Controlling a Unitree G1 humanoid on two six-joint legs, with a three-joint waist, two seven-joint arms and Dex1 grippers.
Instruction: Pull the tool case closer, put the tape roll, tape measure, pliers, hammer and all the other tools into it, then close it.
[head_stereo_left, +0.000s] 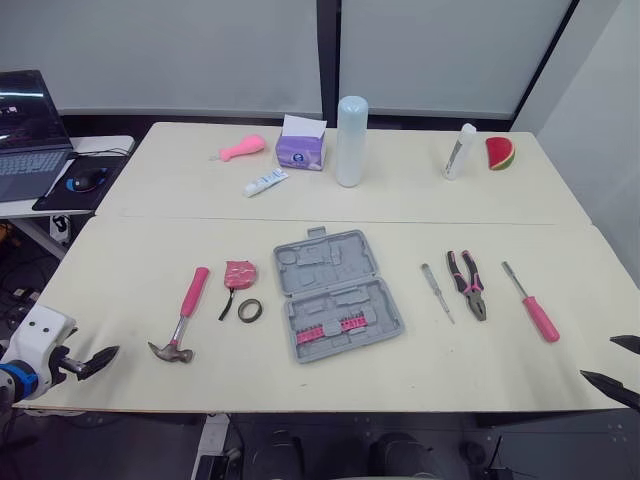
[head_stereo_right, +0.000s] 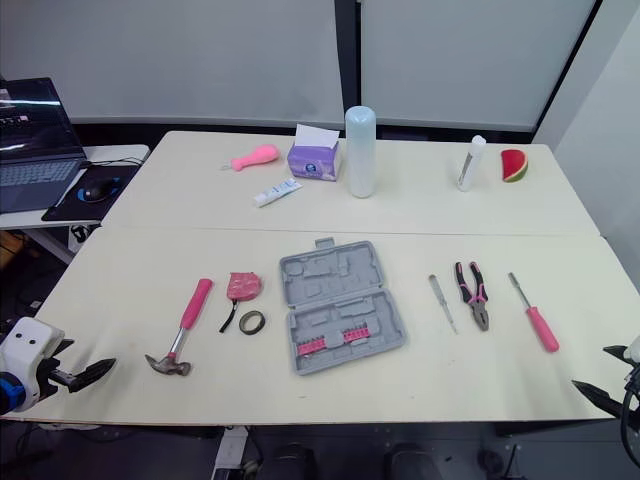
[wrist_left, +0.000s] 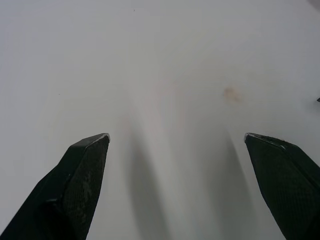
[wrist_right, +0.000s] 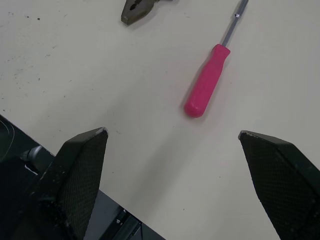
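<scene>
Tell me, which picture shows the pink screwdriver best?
The right wrist view: the pink screwdriver lies close up, its handle and part of its shaft plain. Both eye views show it whole but far off, just right of the pliers.

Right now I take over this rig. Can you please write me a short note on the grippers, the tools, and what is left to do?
Left gripper: open, empty, at the table's near left edge.
Right gripper: open, empty, near the pink screwdriver.
Tool case: open, mid-table.
Left of it: hammer, tape measure, tape roll.
Right of it: thin screwdriver, pliers, pink screwdriver.
Done: no loose tool packed.
Left: pull case closer, load all six tools, close it.
</scene>
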